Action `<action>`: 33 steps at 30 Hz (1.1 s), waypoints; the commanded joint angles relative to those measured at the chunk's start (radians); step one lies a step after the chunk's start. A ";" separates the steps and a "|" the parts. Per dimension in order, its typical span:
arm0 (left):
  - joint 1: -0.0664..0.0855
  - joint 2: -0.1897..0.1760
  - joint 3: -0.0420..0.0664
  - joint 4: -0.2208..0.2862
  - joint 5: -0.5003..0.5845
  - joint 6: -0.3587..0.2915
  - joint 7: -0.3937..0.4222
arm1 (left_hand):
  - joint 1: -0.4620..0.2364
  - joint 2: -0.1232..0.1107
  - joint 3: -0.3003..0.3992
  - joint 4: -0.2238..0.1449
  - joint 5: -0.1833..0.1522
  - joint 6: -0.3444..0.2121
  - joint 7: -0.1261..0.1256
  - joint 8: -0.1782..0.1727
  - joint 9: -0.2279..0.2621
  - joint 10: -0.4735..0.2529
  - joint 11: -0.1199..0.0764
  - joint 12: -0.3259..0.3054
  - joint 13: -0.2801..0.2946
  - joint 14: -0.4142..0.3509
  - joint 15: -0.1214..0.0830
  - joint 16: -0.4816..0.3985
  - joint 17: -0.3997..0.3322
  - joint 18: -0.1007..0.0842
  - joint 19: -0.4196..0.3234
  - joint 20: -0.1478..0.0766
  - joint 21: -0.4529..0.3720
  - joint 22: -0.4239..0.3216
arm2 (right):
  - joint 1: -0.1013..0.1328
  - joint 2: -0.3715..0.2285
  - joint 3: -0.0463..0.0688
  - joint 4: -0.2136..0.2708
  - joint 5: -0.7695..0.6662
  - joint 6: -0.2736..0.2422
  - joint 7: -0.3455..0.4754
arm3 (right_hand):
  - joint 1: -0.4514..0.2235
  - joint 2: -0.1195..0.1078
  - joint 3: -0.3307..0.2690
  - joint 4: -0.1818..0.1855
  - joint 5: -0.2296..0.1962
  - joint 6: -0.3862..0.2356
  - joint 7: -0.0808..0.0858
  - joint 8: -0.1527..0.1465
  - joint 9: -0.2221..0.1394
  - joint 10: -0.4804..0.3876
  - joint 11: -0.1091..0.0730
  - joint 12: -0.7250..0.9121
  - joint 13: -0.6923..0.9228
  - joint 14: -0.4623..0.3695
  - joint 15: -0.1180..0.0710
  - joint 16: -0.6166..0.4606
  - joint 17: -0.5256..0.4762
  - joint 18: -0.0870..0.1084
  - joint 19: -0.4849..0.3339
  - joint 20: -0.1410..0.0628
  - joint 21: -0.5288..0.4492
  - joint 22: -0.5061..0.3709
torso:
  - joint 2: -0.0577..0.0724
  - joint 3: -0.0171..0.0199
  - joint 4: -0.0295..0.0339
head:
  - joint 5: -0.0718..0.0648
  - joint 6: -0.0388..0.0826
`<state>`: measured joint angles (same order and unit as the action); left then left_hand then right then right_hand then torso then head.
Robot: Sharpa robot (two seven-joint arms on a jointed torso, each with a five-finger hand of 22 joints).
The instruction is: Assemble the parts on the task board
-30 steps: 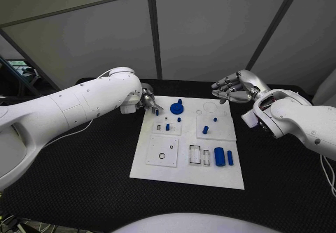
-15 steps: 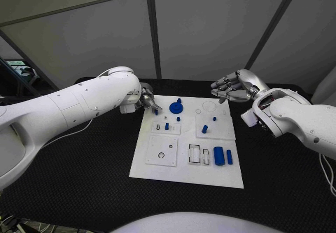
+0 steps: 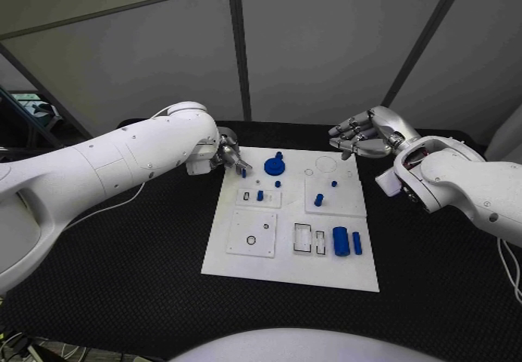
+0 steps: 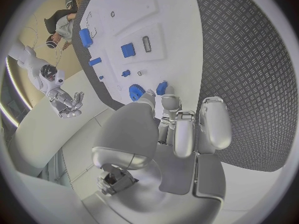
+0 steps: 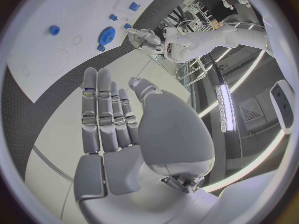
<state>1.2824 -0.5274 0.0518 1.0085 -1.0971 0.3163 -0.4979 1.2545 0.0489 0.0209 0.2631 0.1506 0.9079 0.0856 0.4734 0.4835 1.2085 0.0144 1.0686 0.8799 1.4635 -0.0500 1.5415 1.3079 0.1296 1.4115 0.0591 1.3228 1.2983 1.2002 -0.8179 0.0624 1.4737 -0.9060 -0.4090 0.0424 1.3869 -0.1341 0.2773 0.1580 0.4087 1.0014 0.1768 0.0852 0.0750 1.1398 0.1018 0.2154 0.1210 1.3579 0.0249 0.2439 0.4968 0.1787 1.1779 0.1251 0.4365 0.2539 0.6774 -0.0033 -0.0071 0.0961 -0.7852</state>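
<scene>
The white task board [image 3: 285, 260] lies in the middle of the black table. My left hand [image 3: 226, 156] hovers at its far left corner just above a small blue part [image 3: 241, 172] standing on the board; the left wrist view shows this part [image 4: 162, 88] at the fingertips, close to a blue gear [image 4: 136, 91]. That gear [image 3: 274, 166] sits on the board's far edge. Small blue pegs [image 3: 319, 201] stand in the middle plates. A thick blue cylinder [image 3: 342, 243] and a slim blue bar [image 3: 357, 243] lie near the right edge. My right hand [image 3: 364, 136] is raised beyond the far right corner, its fingers [image 5: 106, 114] straight, holding nothing.
Black matting [image 3: 130, 256] surrounds the board on all sides. A white sub-plate with a round hole [image 3: 253, 235] and rectangular slots [image 3: 310, 241] occupy the board's near half. Grey panels [image 3: 315, 60] close off the table's far side.
The left hand has stayed still at the board's corner, above the small blue part. The right hand has stayed still.
</scene>
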 commanded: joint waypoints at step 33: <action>0.001 -0.035 0.000 0.036 0.110 -0.050 0.021 | 0.060 -0.117 0.564 -0.184 0.026 -0.028 -0.002 0.082 0.012 0.006 -0.008 -0.027 -0.034 0.098 -0.004 0.009 0.234 -0.061 0.013 -0.003 0.012 0.028 | 0.002 -0.003 0.001 0.002 -0.002 0.006 0.002 | -0.003 0.002 0.009 0.000 0.005 0.006 0.004 0.001 0.002 0.007 0.002 -0.005 -0.002 0.007 0.000 -0.004 0.001 0.004 0.008 -0.002 -0.004 -0.001 | -0.001 0.0001 0.0002 | 0.006 -0.002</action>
<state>1.2820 -0.5570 0.0518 1.0379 -1.0304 0.2929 -0.4920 1.3211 -0.0688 0.4715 0.1906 0.1748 0.8841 0.0877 0.5543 0.4943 1.2089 0.0042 1.0441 0.8471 1.4670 -0.0535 1.5453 1.3079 0.1296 1.4223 0.0555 1.3306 1.3075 1.2003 -0.8204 0.0624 1.4753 -0.9060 -0.4073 0.0408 1.3869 -0.1341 0.2797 0.1555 0.4086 1.0046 0.1799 0.0852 0.0755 1.1398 0.1018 0.2154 0.1203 1.3579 0.0249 0.2439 0.4970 0.1787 1.1779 0.1251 0.4365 0.2541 0.6764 -0.0034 -0.0070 0.1014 -0.7877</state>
